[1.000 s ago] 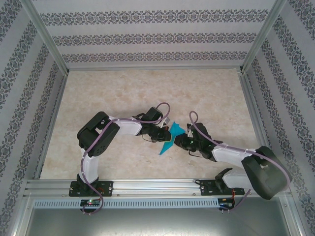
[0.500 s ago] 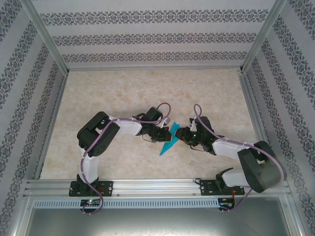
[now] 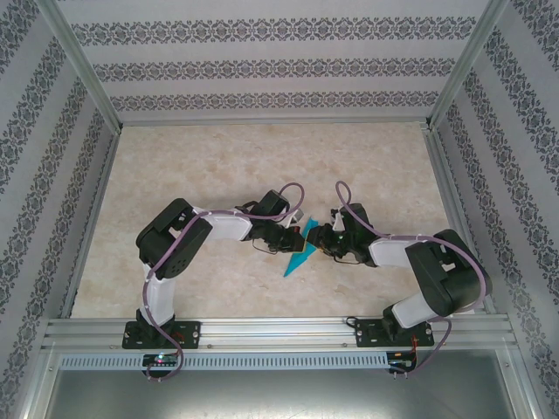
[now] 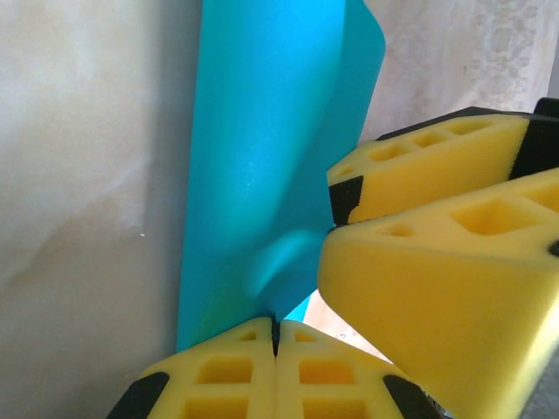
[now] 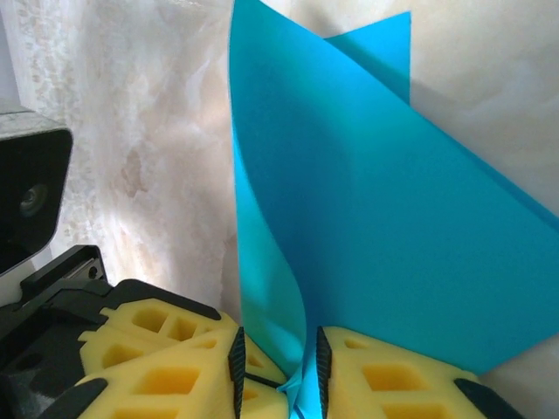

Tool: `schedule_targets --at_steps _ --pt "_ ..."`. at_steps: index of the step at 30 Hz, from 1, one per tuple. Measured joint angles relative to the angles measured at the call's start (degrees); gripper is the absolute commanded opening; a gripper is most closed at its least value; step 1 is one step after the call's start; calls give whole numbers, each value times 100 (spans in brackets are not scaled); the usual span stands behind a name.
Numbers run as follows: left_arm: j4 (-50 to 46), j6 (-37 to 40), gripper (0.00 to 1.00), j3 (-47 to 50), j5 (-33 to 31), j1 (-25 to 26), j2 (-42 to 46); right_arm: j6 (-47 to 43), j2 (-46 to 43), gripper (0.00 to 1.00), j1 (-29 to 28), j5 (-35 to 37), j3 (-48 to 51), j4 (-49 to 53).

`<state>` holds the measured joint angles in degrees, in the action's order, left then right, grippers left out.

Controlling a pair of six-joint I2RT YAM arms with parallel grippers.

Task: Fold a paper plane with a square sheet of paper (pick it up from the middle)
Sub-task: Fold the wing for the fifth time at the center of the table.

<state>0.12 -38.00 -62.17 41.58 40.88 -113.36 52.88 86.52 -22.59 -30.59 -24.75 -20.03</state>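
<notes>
Holding a creased blue sheet in the left gripper

From overhead, the paper sits near the middle of the table, a little toward six o'clock from centre. It is a narrow, creased teal shape with its sharp tip pointing to seven o'clock. The left gripper meets it from nine o'clock and the right gripper from three o'clock. The two are close together, with the paper between them.

In the left wrist view, that gripper's yellow foam pads are pressed together with no gap. The lower edge of the paper runs into their seam, so it is pinched there. The sheet rises toward twelve o'clock with a curl in it. The other gripper's yellow fingers crowd in from three o'clock, right at the sheet's edge.

In the right wrist view, a fold of the paper drops between that gripper's own pads, which stand slightly apart around it. They do not press the sheet but merely flank it.
</notes>
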Motion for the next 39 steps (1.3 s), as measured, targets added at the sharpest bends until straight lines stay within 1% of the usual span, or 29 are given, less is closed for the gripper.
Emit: schedule_targets --at_steps 6,12,16,19,22,28,39 --pt "-92 87 7 26 0 0 197 92 136 17 0 -39 -37 -48" --pt "-98 186 10 28 4 0 275 118 146 8 -2 -39 -37 -39" --pt "-103 214 17 28 2 0 302 120 144 4 0 -39 -37 -39" --pt "-212 299 25 37 -7 0 431 120 144 3 0 -42 -37 -39" --pt "-374 376 29 127 -125 0 691 120 144 2 -2 -42 -37 -39" --pt "-745 553 29 538 -498 33 1305 120 140 1 -2 -57 -37 -39" --pt "-990 590 30 824 -857 407 1333 120 50 0 -26 -59 -24 -39"
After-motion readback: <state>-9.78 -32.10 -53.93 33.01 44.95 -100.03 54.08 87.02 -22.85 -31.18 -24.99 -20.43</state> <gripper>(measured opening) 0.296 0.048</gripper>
